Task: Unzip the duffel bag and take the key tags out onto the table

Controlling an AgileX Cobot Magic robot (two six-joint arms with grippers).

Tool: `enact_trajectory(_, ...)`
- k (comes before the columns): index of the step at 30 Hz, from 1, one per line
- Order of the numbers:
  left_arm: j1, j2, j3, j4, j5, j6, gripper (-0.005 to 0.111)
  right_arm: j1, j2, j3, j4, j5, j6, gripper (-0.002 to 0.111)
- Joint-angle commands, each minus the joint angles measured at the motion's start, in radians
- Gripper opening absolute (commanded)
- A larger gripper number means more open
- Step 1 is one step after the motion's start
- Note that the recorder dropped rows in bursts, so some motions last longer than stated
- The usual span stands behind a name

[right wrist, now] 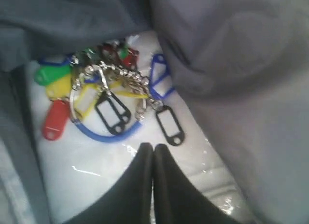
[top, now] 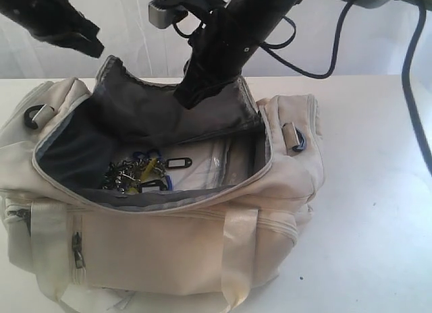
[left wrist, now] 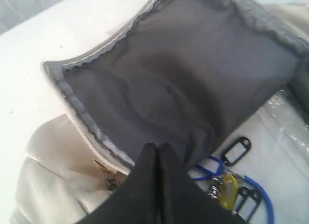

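**On the table: bag unzipped, tags inside**

On the white table (top: 364, 158) sits the cream bag (top: 169, 239), top wide open. Its flap (top: 155, 110) is thrown back so the dark grey lining faces up. The tags (right wrist: 104, 96) are down on the bag's pale floor, lying on crinkly clear plastic (right wrist: 193, 175), toward the left half of the opening. It's a tangle of green, yellow, red and blue ones plus a couple with black frames, all on metal rings and a blue loop. The label windows on the tags are too blurred to read, and I can't make out any writing on the bag.

The left gripper (left wrist: 158, 149) has its fingers pressed together on nothing. It hangs above the bag's left end, clear of the fabric.

The right gripper (right wrist: 153, 149) is also pinched closed and empty. Its tip is at the flap's grey lining in the exterior view, and in its wrist view it points down at the tags from just beside them.

A black D-ring (top: 32, 115) sits on the left end, and a zipper pull (top: 77, 249) hangs on the front pocket.
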Motion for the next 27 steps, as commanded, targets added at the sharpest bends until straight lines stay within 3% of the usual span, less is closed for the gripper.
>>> enact_trajectory(1, 0.003, -0.203, 0.099, 0.001, 0.071, 0.024, 0.0, 0.039, 0.036, 0.004, 0.046, 0.02, -0.006, 0.0)
enact_trajectory(6, 0.009, -0.436, 0.362, 0.112, 0.062, -0.054, 0.0, 0.092, 0.097, 0.004, 0.048, -0.005, 0.025, 0.017)
enact_trajectory(8, 0.009, -0.518, 0.474, 0.144, 0.039, -0.103, 0.0, 0.112, 0.121, 0.004, 0.048, -0.023, 0.025, 0.029)
enact_trajectory(12, 0.009, -0.684, 0.712, 0.154, 0.038, -0.133, 0.0, 0.148, 0.166, 0.004, 0.007, -0.069, 0.016, 0.067)
enact_trajectory(14, 0.009, -0.756, 0.802, 0.154, 0.05, -0.133, 0.0, 0.157, 0.184, 0.004, -0.004, -0.095, 0.016, 0.077)
enact_trajectory(20, 0.009, -0.971, 0.986, 0.158, -0.02, -0.142, 0.0, 0.157, 0.236, 0.004, -0.067, -0.196, 0.098, 0.077)
enact_trajectory(27, 0.009, -1.101, 1.017, 0.158, -0.092, -0.15, 0.0, 0.157, 0.269, -0.018, -0.132, -0.267, 0.182, 0.077)
